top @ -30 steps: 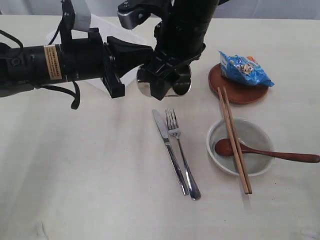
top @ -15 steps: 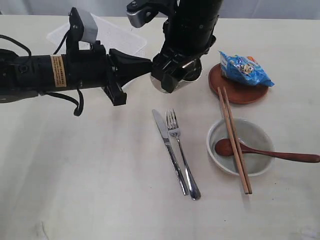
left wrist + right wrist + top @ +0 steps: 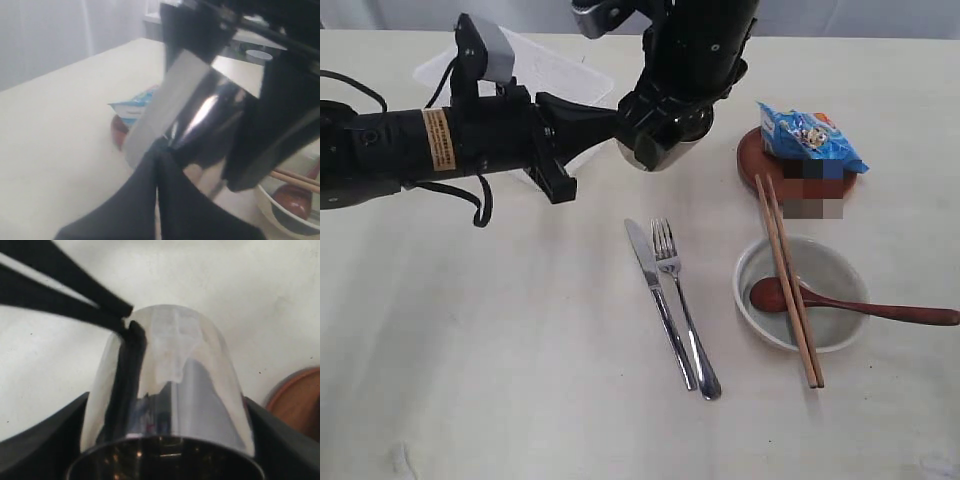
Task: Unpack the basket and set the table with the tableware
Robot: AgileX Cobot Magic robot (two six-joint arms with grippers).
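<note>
My right gripper is shut on the shiny steel cup and holds it tilted in the air above the table. In the right wrist view a finger presses on each side of the cup. My left gripper is shut, its tips touching the cup's side. The white basket stands behind the left arm, mostly hidden. The knife and fork lie side by side. The bowl holds the wooden spoon, and two chopsticks rest across it.
A blue snack packet lies on the round brown plate at the right, just beyond the bowl. The left arm stretches across the table's left side at cup height.
The right gripper has carried the cup toward the table's far side. The left gripper has barely moved, its tips staying against the cup.
</note>
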